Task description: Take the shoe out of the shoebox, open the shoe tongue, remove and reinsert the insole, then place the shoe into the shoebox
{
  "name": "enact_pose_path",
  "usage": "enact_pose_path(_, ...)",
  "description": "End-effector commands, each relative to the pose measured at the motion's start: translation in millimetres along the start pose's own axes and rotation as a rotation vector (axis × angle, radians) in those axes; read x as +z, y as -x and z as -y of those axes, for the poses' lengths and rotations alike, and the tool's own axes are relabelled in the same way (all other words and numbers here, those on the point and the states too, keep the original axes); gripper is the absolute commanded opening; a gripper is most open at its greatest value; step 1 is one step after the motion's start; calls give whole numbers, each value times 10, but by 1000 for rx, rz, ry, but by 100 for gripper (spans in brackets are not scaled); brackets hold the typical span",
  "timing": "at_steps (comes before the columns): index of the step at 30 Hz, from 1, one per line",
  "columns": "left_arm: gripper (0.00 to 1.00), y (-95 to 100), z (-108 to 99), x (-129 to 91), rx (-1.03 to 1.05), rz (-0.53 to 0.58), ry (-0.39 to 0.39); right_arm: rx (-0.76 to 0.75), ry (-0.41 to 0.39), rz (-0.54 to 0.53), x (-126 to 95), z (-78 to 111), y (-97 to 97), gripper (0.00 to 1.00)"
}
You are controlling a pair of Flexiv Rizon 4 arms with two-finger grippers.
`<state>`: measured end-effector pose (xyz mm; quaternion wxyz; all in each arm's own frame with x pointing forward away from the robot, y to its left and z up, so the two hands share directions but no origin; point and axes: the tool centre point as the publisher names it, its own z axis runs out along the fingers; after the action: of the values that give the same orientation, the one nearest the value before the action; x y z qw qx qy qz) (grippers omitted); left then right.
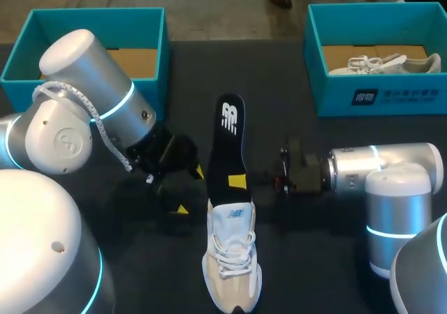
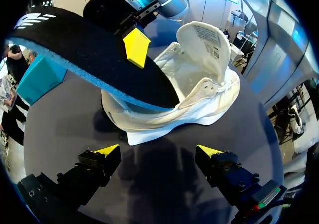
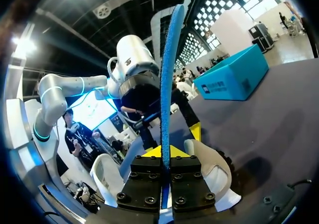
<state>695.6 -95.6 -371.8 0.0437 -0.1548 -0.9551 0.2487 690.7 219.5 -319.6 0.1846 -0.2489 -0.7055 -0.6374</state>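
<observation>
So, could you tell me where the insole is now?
Head view: the insole is mid-table, held by the right gripper, its near end at the shoe's opening.

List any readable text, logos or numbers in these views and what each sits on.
White logo mark on the insole: no legible words.
White print on the right shoebox, front wall: too small to read.
Printed label under the shoe tongue: blurred, unreadable.
Nothing quotable.

A white logo marked the black insole point(image 1: 225, 146), a small one the tongue of the shoe point(image 1: 232, 258). The shoebox point(image 1: 426, 94) front bore white print, too small to read.
</observation>
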Motion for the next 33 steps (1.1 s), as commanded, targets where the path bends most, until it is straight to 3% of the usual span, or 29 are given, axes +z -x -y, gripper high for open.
enact_pose_path(1, 100, 0, 5, 10, 0, 0, 2, 4, -6, 2, 9, 26, -12, 0)
enact_pose_path(33, 100, 0, 5, 10, 0, 0, 2, 78, -79, -42, -12, 294, -52, 0)
